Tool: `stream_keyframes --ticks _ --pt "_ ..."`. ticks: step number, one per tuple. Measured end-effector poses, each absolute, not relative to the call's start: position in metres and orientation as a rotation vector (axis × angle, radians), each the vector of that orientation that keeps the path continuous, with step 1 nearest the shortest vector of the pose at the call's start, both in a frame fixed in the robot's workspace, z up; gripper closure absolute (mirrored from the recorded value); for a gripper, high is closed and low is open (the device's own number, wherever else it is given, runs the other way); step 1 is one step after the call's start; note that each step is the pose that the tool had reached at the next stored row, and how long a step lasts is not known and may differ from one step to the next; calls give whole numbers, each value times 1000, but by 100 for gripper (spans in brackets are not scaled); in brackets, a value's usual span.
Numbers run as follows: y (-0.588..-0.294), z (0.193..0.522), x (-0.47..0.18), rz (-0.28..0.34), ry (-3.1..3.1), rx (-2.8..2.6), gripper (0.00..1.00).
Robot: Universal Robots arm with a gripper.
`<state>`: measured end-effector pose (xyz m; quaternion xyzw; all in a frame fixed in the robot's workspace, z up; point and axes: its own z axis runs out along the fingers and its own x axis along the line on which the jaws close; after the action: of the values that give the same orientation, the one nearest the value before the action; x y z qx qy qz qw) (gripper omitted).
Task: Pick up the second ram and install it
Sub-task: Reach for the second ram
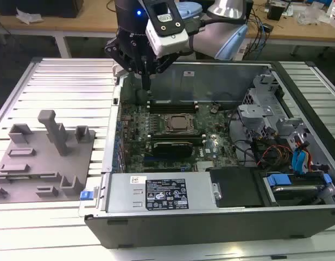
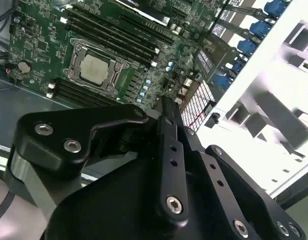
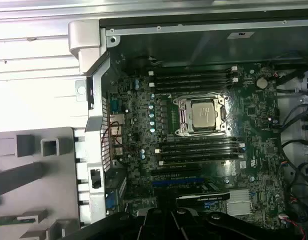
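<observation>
**Second ram not yet picked up**

The second ram (image 3: 19, 219), a green strip, seems to lie in the grey holder tray (image 1: 42, 163) beside the computer case (image 1: 210, 231). Farther back, the end effector (image 1: 147, 80) hangs over the motherboard (image 3: 139, 145), fingers pressed together and holding nothing. Both picking and installing are left.

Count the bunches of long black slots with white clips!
2. One bunch of long black memory slots sits beside the silver square processor, the other bunch on its opposite side.
</observation>
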<state>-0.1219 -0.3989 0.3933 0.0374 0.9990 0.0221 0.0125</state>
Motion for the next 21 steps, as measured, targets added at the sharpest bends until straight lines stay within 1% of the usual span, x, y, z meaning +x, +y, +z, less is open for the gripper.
stream_keyframes --ticks 21 --pt "-399 393 -184 68 3113 117 89"
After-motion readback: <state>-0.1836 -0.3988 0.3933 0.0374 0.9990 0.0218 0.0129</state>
